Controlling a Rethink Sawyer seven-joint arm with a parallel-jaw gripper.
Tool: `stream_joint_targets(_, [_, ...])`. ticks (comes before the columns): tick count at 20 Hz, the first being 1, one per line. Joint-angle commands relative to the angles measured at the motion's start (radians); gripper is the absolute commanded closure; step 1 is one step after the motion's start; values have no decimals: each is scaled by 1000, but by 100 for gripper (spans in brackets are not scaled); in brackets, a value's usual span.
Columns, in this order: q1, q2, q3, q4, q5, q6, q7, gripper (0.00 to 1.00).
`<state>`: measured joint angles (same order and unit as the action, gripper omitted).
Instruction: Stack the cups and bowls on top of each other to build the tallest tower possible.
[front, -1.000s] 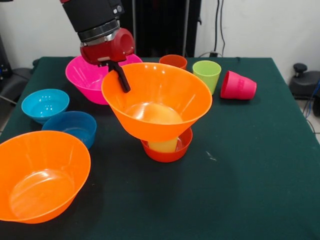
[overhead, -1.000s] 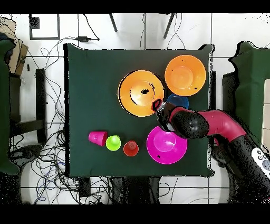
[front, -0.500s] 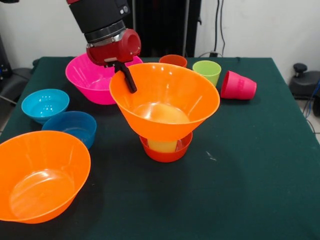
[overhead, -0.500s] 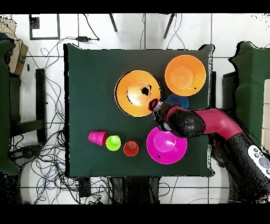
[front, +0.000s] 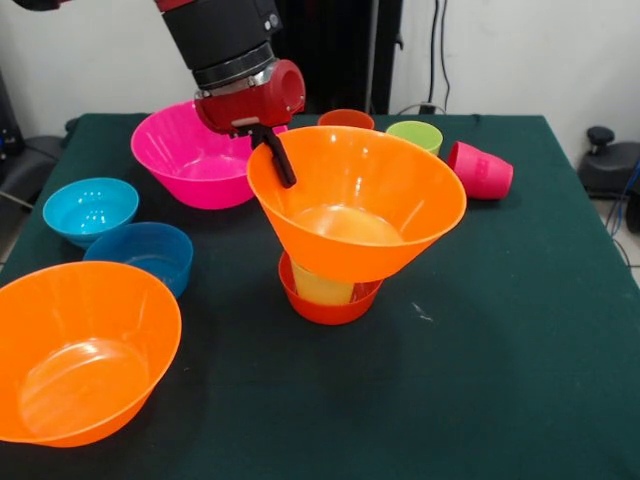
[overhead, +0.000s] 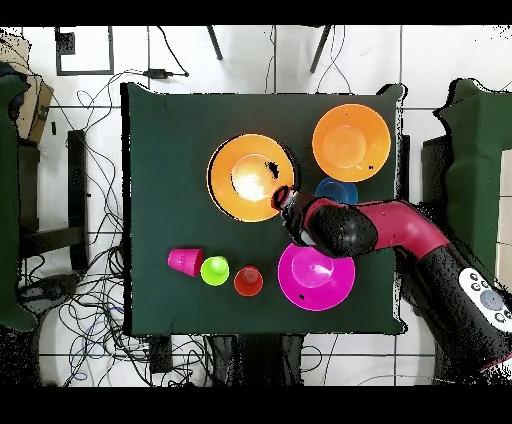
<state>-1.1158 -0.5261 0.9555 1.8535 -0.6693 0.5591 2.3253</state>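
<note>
One large translucent orange plastic bowl (front: 356, 205), pinched at its rim by the hand (front: 277, 158), is sliding sideways and tilting over the pale yellow cup (front: 322, 285) in the small red-orange bowl (front: 330, 305), unsettling the tower.

No readable text, labels or numbers anywhere.

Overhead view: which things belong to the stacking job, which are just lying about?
Job: gripper, held orange bowl, yellow cup, red-orange bowl, pink bowl, light blue bowl, darker blue bowl, other orange bowl, orange cup, green cup, red-pink cup.
Idle: floor cables.
</note>
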Motion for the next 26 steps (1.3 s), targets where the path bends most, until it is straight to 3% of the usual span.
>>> stream_joint_targets(1, [23, 6, -26, -7, -39, 14, -169, 100])
stream_joint_targets(26, [3, -6, -36, 11, -58, 14, -180, 100])
